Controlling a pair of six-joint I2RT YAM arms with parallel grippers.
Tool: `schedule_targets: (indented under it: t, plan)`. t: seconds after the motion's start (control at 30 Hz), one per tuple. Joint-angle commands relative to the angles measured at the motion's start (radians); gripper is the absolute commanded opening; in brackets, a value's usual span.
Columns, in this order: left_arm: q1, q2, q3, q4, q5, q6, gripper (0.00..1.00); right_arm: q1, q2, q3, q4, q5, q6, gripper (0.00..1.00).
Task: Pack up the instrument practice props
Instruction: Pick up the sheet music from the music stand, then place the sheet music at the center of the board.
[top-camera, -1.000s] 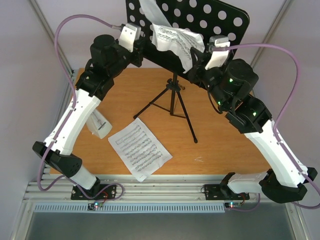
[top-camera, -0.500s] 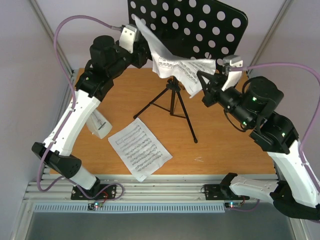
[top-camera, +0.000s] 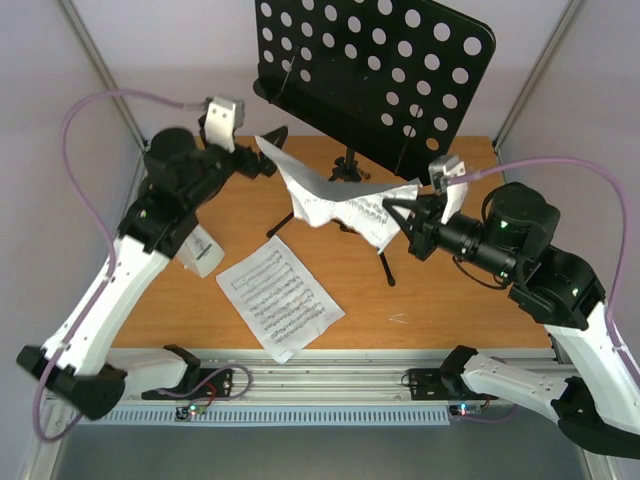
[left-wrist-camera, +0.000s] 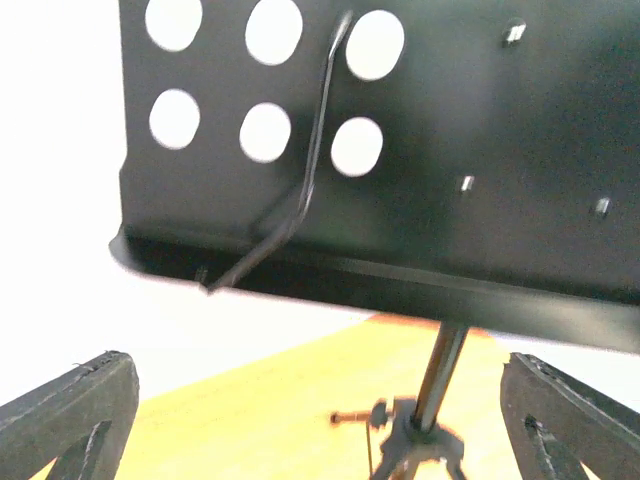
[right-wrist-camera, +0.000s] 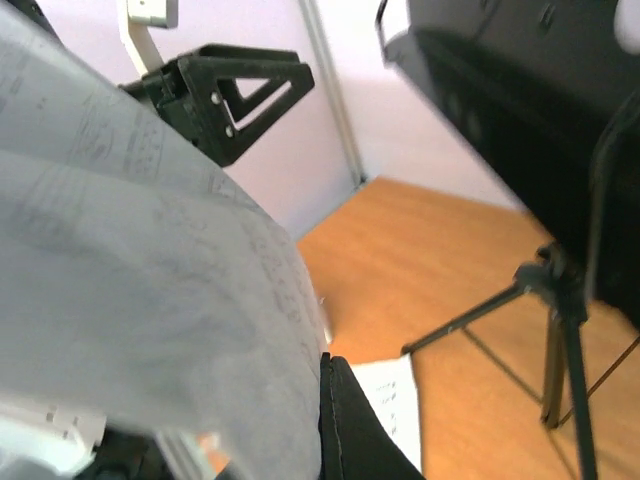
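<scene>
Flat page: A white printed sheet-music page (top-camera: 280, 298) lay flat on the orange wooden surface (top-camera: 450, 300), nearest my bases.
Metronome: A small white pyramid-shaped metronome (top-camera: 203, 252) stood just left of it, beside my left arm.
Right pincer: My right pincer (top-camera: 397, 214) was clamped on a second, crumpled white page (top-camera: 335, 200), held above the surface.
Left pincer: My left pincer (top-camera: 270, 150) gaped wide and gripped nothing, near that page's far corner.
Stand: The tall black tripod music stand with perforated desk (top-camera: 380, 70) stood farthest back.
</scene>
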Motion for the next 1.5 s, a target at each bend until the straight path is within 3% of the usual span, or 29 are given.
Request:
schedule_targets:
  t: [0.0, 0.23, 0.33, 0.47, 0.63, 0.9, 1.1, 1.27, 1.47]
  plan:
    - [0.005, -0.141, -0.271, 0.092, -0.104, -0.1, 0.99, -0.005, -0.066, -0.12, -0.036, -0.158, -0.009, 0.01]
    - [0.008, -0.332, -0.586, -0.005, -0.15, -0.211, 0.99, -0.001, -0.188, -0.416, -0.013, -0.314, 0.011, 0.01]
    - [0.009, -0.395, -0.62, -0.064, -0.212, -0.226, 0.99, 0.0, -0.218, -0.502, 0.001, -0.367, 0.04, 0.01]
    - [0.014, -0.489, -0.687, -0.07, -0.398, -0.232, 0.99, 0.003, -0.225, -0.685, 0.119, -0.458, 0.144, 0.01]
    - [0.017, -0.511, -0.657, -0.141, -0.364, -0.251, 0.99, 0.012, -0.17, -0.889, 0.374, -0.54, 0.338, 0.01]
    - [0.017, -0.603, -0.569, -0.325, -0.291, -0.261, 0.99, 0.026, 0.088, -0.92, 0.434, -0.505, 0.343, 0.01]
    - [0.017, -0.646, -0.436, -0.472, -0.271, -0.184, 0.99, 0.067, 0.309, -0.832, 0.429, -0.47, 0.279, 0.01]
    - [0.017, -0.643, -0.434, -0.494, -0.329, -0.089, 0.99, 0.124, 0.47, -0.76, 0.415, -0.459, 0.238, 0.01]
    - [0.017, -0.638, -0.507, -0.451, -0.366, -0.037, 0.99, 0.136, 0.528, -0.734, 0.434, -0.472, 0.243, 0.01]
